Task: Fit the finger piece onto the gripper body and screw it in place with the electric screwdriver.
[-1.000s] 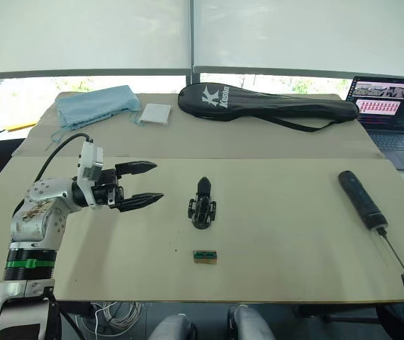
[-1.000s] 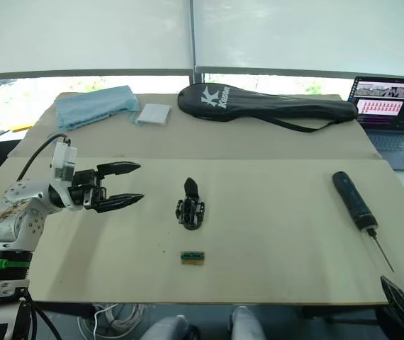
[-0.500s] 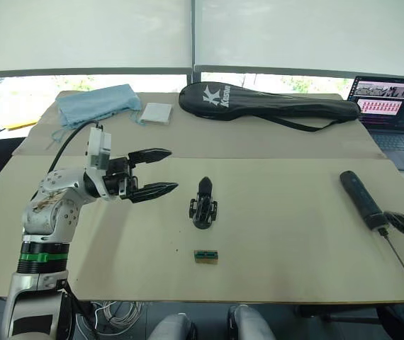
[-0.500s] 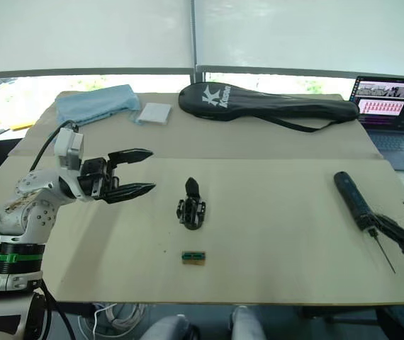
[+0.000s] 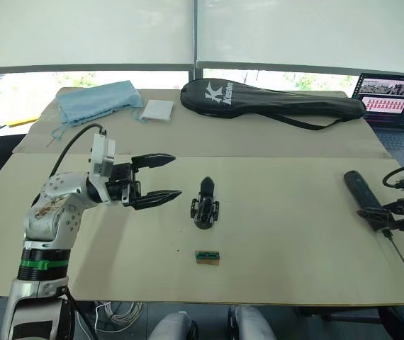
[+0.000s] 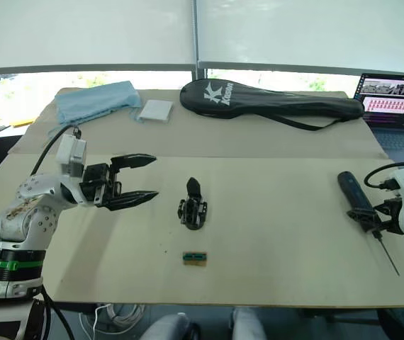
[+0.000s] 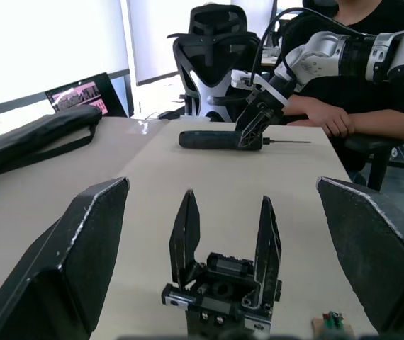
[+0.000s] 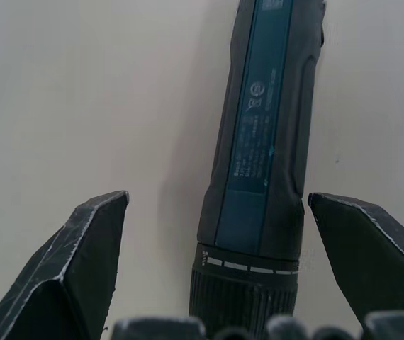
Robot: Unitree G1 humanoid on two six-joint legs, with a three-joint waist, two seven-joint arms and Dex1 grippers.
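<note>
Left gripper hovers wide open just left of the gripper body, mid-table. Right gripper is spread wide, its fingers straddling the bit end of the electric screwdriver lying far right, not clamping it.

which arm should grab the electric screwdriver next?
Right. The right gripper is open with its fingers either side of the electric screwdriver, near the bit end. The left gripper is open too, but far across the table, beside the gripper body.
</note>
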